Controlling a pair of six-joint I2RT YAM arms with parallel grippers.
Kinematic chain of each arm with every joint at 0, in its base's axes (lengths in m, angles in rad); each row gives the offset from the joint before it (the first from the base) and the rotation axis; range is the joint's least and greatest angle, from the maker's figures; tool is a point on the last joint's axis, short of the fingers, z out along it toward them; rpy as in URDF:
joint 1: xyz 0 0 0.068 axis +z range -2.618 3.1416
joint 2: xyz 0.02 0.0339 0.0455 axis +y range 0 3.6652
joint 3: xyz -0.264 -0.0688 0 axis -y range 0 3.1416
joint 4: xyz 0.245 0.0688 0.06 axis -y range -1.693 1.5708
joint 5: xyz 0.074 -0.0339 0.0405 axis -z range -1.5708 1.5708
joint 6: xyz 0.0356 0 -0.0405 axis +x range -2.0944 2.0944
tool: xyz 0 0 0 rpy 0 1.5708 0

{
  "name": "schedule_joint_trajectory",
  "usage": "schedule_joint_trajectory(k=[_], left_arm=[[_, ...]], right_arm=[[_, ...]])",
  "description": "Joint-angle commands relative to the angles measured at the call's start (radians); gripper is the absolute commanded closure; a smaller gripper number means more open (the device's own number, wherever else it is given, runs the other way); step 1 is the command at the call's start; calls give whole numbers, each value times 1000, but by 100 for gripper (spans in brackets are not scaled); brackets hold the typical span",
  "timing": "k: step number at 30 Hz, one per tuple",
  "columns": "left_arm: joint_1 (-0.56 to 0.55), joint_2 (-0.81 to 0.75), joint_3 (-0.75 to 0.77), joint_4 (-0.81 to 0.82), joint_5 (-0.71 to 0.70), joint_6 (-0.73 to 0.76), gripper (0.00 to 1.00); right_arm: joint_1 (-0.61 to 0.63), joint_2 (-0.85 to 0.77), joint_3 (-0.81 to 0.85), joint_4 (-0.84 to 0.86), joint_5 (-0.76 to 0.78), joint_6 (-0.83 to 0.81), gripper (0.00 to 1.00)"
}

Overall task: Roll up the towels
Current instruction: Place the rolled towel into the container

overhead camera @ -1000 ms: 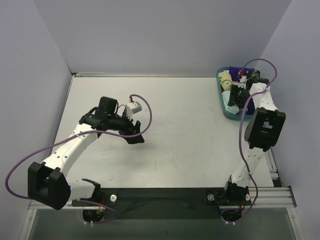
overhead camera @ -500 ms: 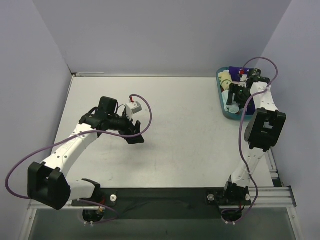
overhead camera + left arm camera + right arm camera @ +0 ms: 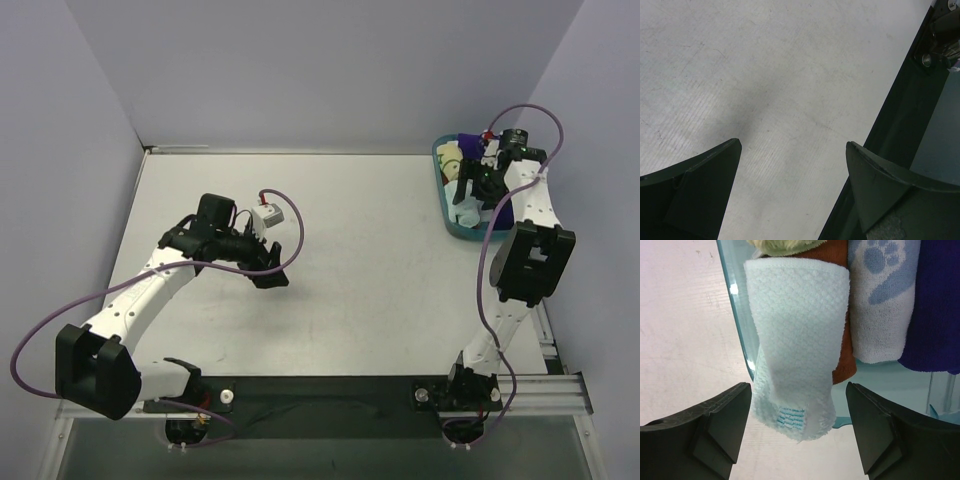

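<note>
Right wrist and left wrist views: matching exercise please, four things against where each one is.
Things:
1. mint-aqua waffle-weave towel
2. white rolled towel with a blue paw print
3. deep purple rolled towel
4. left gripper

Places:
A. in the teal translucent plastic bin, at the right edge of the right wrist view
B. open above the bare white table, holding nothing
C. with one end just inside the bin's front rim
D. in the bin, between the mint one and the purple one

Pairs: 1-C, 2-D, 3-A, 4-B

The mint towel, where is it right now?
In the right wrist view, the mint towel lies in the teal tray between its wall and a rust-orange roll, one end just inside the front rim.
</note>
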Motion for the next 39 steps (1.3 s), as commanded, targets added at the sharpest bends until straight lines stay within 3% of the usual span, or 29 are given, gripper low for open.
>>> schedule_joint_trajectory(k=[1, 7, 11, 17, 22, 30, 39], left_arm=[[7, -15, 14, 8, 32, -8, 3], [7, -19, 17, 8, 32, -5, 3], [26, -21, 23, 6, 30, -16, 3], [82, -27, 55, 3, 17, -58, 3], [133, 56, 167, -103, -120, -108, 3], [199, 53, 172, -166, -247, -53, 3], [199, -40, -52, -157, -356, 21, 3]], right_arm=[[11, -69, 48, -52, -20, 7, 22], [12, -79, 45, -63, -50, 5, 20], [23, -127, 22, -65, -73, 4, 1], [27, -261, -26, -89, -79, -2, 0], [46, -392, -107, -137, -130, -36, 0], [153, -717, -455, -178, -182, -56, 0], [282, -960, -802, -115, -195, -73, 0]])
